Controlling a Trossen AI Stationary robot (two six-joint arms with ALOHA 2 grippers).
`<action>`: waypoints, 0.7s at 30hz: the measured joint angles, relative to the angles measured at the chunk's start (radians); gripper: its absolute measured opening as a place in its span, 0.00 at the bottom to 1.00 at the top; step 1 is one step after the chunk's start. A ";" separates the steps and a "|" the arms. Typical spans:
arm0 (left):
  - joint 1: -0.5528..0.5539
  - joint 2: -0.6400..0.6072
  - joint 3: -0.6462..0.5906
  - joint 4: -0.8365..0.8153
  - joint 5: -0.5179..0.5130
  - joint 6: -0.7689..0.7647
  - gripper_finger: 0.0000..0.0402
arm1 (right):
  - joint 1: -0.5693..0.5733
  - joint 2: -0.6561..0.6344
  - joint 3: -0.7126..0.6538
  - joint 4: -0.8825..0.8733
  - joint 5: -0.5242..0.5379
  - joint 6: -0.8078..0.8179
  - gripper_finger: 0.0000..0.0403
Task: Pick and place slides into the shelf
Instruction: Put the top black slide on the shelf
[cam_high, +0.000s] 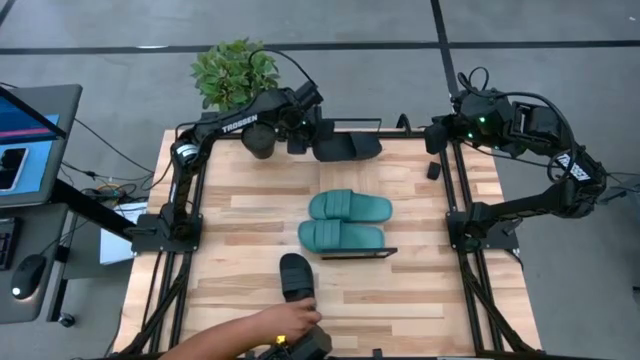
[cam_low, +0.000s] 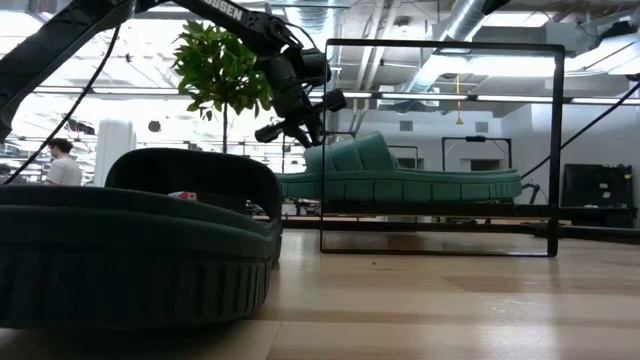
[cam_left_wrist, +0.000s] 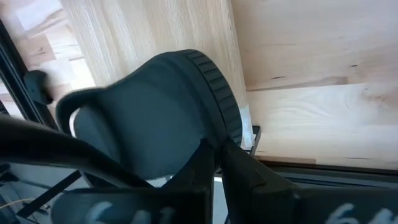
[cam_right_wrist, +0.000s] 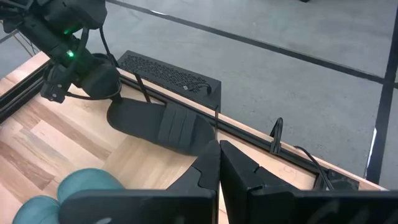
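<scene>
The left gripper (cam_high: 300, 125) sits at the upper middle of the overhead frame, its dark fingers (cam_left_wrist: 214, 163) pressed together with nothing between them, hanging just beside a black rubber slide sandal with a ribbed strap (cam_high: 345, 147) that lies at the table's far edge. In the left wrist view that sandal's rounded, ridged end (cam_left_wrist: 168, 112) fills the centre just past the fingertips; whether they touch it cannot be told. The right gripper (cam_high: 437, 133) waits at the upper right of the overhead frame over the table's corner, its two fingers (cam_right_wrist: 217, 163) likewise closed and empty.

Two teal green rubber slide sandals (cam_high: 347, 222) lie side by side in the centre of the overhead frame on the low black wire shelf with a light wood board (cam_high: 372, 252). The level view shows them resting on the board inside the thin wire frame (cam_low: 552, 150). A second black slide sandal (cam_high: 296, 277) lies at the lower centre of the light wooden tabletop (cam_high: 250, 215), where a person's hand (cam_high: 283, 322) reaches in from the bottom edge and touches it.
</scene>
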 joint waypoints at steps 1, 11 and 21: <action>0.000 0.000 0.000 0.000 0.000 0.000 0.00 | 0.000 0.000 0.000 0.000 0.000 0.000 0.00; -0.001 -0.007 0.011 -0.017 0.054 0.008 0.00 | 0.000 0.000 0.000 0.000 0.004 -0.004 0.00; 0.001 -0.005 0.009 -0.036 0.119 0.010 0.00 | -0.017 0.000 0.000 0.000 0.005 -0.002 0.00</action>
